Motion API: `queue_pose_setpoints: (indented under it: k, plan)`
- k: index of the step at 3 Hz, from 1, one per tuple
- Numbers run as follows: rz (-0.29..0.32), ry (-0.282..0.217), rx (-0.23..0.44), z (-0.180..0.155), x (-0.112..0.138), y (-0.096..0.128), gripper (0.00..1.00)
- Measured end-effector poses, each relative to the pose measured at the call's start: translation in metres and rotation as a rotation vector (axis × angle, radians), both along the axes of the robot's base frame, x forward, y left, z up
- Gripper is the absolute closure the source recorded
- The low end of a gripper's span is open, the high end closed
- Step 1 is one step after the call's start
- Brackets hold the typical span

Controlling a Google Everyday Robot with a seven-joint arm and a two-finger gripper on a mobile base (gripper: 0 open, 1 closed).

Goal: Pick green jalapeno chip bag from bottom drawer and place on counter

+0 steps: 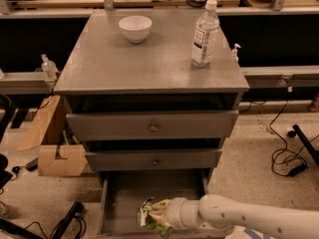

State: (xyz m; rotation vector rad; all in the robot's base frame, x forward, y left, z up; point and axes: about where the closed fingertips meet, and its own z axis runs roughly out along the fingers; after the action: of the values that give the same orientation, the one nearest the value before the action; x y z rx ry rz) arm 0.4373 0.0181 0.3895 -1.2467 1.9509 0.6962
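The green jalapeno chip bag (151,216) is held crumpled above the open bottom drawer (149,185). My gripper (167,214) reaches in from the lower right and is shut on the bag's right side, with the bag covering its tip. My white arm (239,218) stretches across the drawer's front right corner. The counter (149,63), the grey top of the cabinet, sits above.
A white bowl (135,28) and a water bottle (205,34) stand on the counter. Two knobbed drawers (152,126) are closed above the open one. A cardboard box (52,153) sits on the floor at left, and cables (286,158) lie at right.
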Motion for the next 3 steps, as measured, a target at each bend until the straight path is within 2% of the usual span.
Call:
queue_pose_setpoints:
  k: [1, 2, 3]
  plan:
    - [-0.056, 0.001, 0.044, 0.077, 0.017, -0.049, 1.0]
    - [-0.066, 0.025, 0.084, 0.136, 0.027, -0.077, 1.0]
    - [-0.055, 0.04, 0.099, 0.186, 0.029, -0.09, 1.0]
